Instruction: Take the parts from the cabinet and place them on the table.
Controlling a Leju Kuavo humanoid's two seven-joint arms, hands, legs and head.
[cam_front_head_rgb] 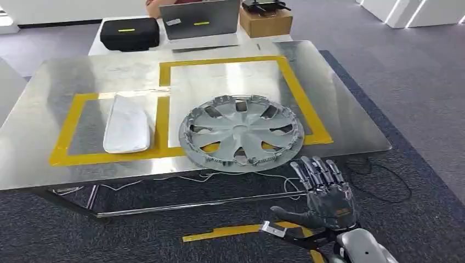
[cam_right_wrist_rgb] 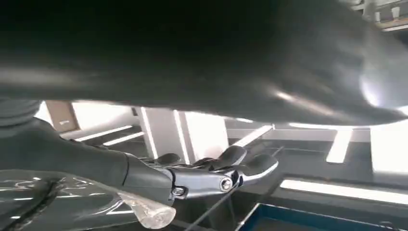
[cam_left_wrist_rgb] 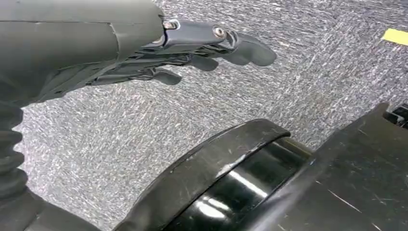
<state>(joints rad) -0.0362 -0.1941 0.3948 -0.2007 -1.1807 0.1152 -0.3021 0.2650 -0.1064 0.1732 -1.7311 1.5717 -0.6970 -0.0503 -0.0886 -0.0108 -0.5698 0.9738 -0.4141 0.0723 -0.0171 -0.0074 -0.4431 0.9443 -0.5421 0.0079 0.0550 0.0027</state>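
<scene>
My left hand (cam_left_wrist_rgb: 192, 53) empty above grey carpet (cam_left_wrist_rgb: 298, 77), fingers (cam_left_wrist_rgb: 166, 76) loosely extended and apart, thumb (cam_left_wrist_rgb: 250, 48) outstretched, yellow tape (cam_left_wrist_rgb: 395, 36) on the floor beyond

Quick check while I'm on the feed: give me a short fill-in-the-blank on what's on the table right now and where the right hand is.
1. The wheel cover lies on the metal table, overlapping the ____ tape outline.
2. The white part lies to the ____ of the wheel cover as the head view shows it.
3. The right hand holds ____.

Missing words: yellow; left; nothing
</scene>
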